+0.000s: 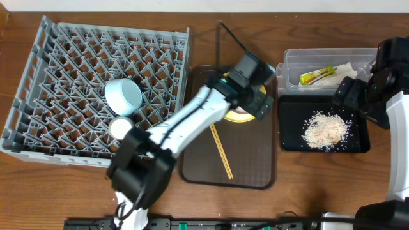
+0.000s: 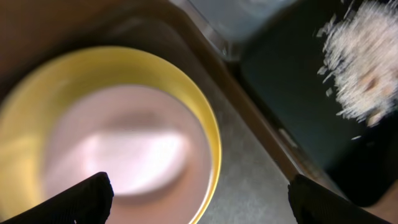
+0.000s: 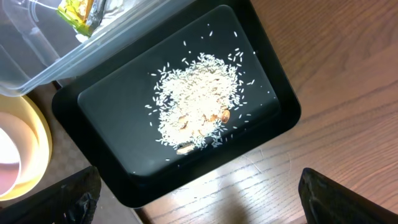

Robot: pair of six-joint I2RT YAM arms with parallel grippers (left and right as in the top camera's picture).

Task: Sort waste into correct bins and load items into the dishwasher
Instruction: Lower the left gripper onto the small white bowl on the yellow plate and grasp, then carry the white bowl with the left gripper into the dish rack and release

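Observation:
The pale-yellow plate (image 1: 238, 115) lies on the brown serving tray, and my open, empty left gripper (image 1: 257, 102) hovers right over it. In the left wrist view the plate (image 2: 118, 137) fills the left side, with its rim between the spread fingers (image 2: 199, 202). The chopsticks (image 1: 222, 151) lie on the same tray. The light-blue bowl (image 1: 123, 96) and white bowl (image 1: 119, 126) sit in the grey dish rack (image 1: 64, 51). The clear tub (image 1: 294, 64) holds the wrapper (image 1: 317, 76) and white paper (image 1: 346, 68). The black tray (image 1: 291, 128) holds the crumbs (image 1: 326, 131). My right gripper (image 3: 199, 199) is open and empty above that tray's edge.
The brown serving tray (image 1: 249, 172) lies between the rack and the two bins. In the right wrist view the crumbs (image 3: 199, 99) lie mid-tray, the wrapper (image 3: 78, 12) shows in the tub (image 3: 37, 56), and bare wood table (image 3: 336, 93) lies beside.

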